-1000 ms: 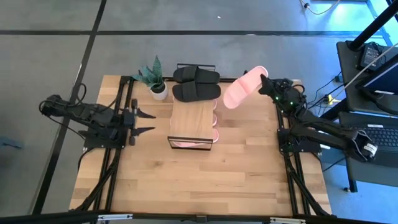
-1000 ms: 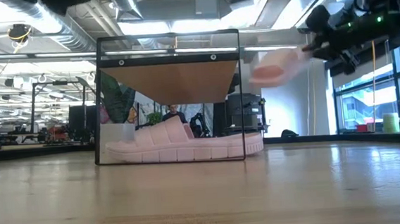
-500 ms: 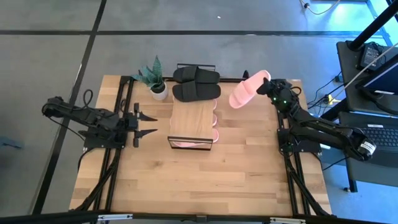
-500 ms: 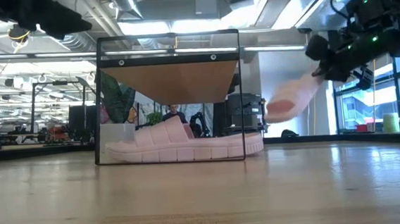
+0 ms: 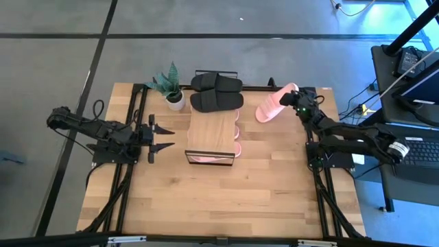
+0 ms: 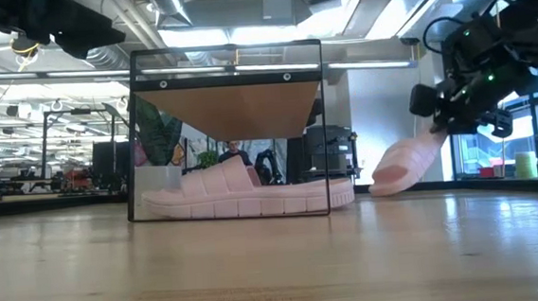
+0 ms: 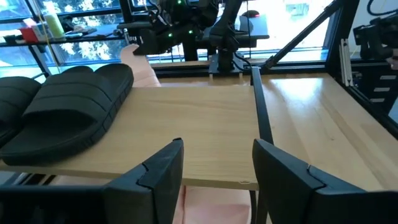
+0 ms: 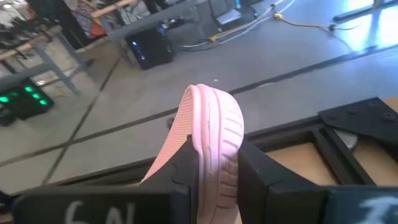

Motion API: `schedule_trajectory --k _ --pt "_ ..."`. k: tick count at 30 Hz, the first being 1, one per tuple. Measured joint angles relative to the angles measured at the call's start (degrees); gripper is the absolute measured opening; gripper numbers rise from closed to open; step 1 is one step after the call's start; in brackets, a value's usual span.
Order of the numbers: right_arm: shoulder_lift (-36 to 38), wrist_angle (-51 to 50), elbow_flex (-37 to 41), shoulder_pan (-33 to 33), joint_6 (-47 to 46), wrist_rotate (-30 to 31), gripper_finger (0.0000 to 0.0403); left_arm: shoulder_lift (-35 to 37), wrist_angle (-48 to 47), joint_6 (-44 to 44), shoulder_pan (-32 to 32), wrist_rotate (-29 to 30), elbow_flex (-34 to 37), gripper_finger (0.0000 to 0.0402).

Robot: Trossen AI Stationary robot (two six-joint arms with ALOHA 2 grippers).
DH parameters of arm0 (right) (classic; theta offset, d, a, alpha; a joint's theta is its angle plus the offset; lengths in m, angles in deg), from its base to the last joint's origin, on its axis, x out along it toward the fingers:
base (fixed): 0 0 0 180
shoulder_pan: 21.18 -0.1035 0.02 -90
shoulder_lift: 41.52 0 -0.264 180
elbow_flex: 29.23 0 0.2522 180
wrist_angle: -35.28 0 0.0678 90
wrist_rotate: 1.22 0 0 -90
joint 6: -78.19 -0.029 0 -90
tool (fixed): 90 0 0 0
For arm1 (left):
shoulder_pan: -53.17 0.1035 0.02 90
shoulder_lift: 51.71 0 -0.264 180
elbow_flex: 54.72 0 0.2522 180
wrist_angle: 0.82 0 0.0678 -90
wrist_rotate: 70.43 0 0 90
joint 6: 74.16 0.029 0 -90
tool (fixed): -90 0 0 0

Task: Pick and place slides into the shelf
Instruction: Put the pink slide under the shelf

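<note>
Right claw [image 5: 293,101] pinches a light pink slide [image 5: 276,103] by its edge, toe tipped down onto the desk [image 5: 226,199].
Soft and ribbed, it sits at two o'clock of the shelf [image 5: 213,132], beside the black pair [image 5: 216,91]. Left claw [image 5: 164,137] waits unclenched at nine o'clock.

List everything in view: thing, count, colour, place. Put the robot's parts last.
Table: one, light wood, under everything.
Shelf: one, light wood top with black frame, table centre.
Black slides: two, at the shelf's far end.
Pink slides under the shelf: pink, beneath the top board; count unclear.
Pink slide in the claw: one, toe down at the table's far right.
Potted plant: one, green in a white pot, left of the black slides.
Left claw: open, empty, left of the shelf.
Right claw: shut on the pink slide's end.
</note>
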Motion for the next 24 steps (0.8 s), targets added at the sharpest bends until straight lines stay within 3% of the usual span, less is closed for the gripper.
schedule_trajectory --k 8,18,24 --pt "-2.89 -2.87 -0.04 0.07 -1.37 -0.68 0.0121 0.0 -0.02 0.16 0.0 0.0 0.0 0.0185" --pt "-2.89 -8.96 -0.04 -0.02 2.85 -12.56 0.0149 -0.02 -0.12 0.09 -0.02 0.0 0.0 0.0185" --pt "-2.87 -15.98 -0.07 -0.01 3.53 -16.72 0.0151 -0.02 -0.33 0.05 -0.02 0.0 0.0 0.0185"
